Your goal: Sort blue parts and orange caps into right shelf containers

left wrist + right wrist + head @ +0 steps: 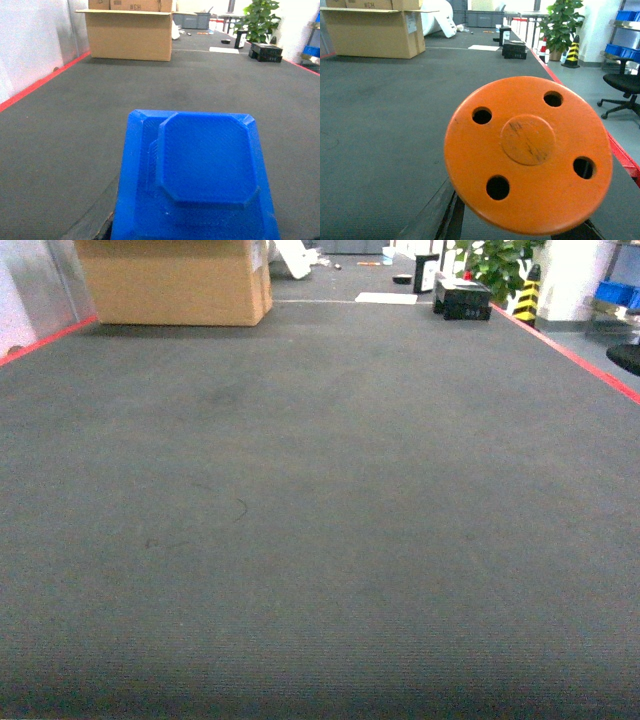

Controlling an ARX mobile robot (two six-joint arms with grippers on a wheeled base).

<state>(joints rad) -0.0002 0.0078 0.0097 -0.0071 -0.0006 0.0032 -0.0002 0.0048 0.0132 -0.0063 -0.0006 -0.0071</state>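
Very little of the robot shows. Of the left gripper (97, 225) only a dark grey wedge appears at the bottom edge of the left wrist view, matt, with a rough, jagged inner edge; the rest lies behind the blue part (205, 160). Of the right gripper (445, 212) a grey slanted bar shows at the lower left of the right wrist view, with a narrow black strip along its inner side, and a small black piece at the bottom right; the orange cap (527, 155) covers everything else. No cables, screws or markings can be made out on these slivers
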